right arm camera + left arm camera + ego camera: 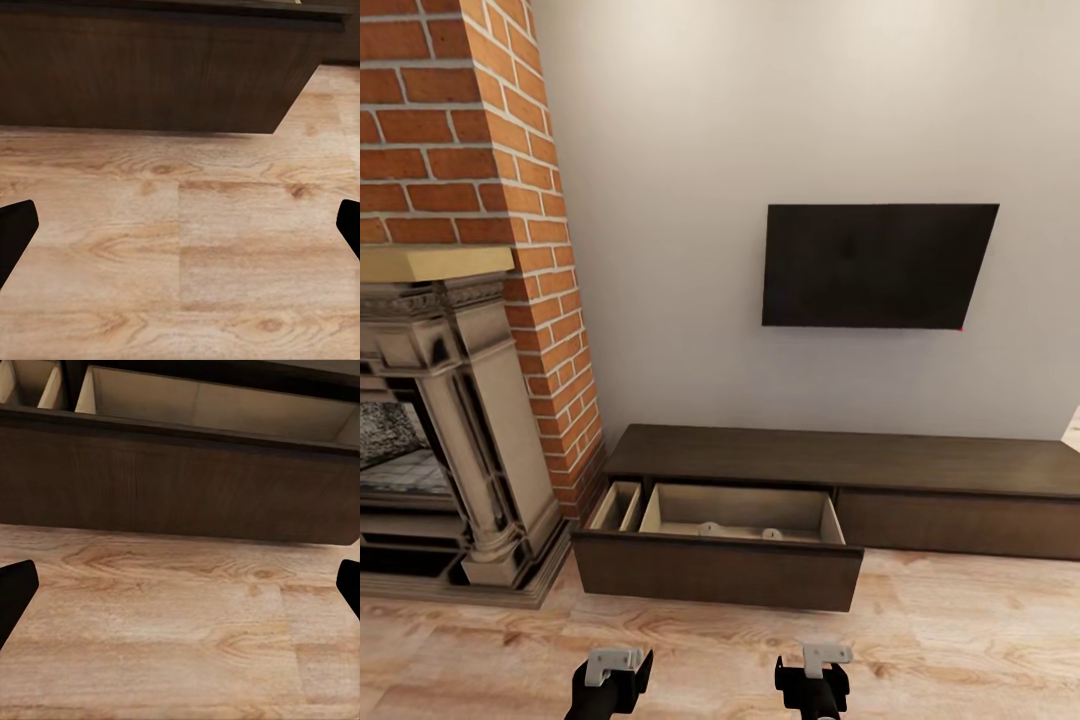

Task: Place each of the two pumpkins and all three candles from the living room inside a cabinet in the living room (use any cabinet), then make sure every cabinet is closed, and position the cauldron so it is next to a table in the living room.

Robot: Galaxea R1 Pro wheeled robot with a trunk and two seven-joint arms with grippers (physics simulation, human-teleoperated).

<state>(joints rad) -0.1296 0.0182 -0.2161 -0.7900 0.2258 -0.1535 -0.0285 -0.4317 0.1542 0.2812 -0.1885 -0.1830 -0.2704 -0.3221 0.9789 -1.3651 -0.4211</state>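
Observation:
The long low dark brown cabinet (830,460) stands against the white wall. Its left drawer (720,570) is pulled out over the floor, showing pale wood inside. Two short beige candles (708,527) (771,533) rest near the front of the drawer. My left gripper (610,675) and right gripper (815,675) hang low over the plank floor in front of the drawer, both open and holding nothing. The left wrist view looks at the drawer front (180,480) between spread fingers (15,589). The right wrist view shows the drawer's right corner (292,82). The pumpkins, cauldron and table are out of view.
An ornate stone fireplace (450,440) under a red brick chimney (470,130) stands at the left, close to the open drawer. A black TV (875,265) hangs on the wall above the cabinet. Light wood floor (960,640) spreads to the right.

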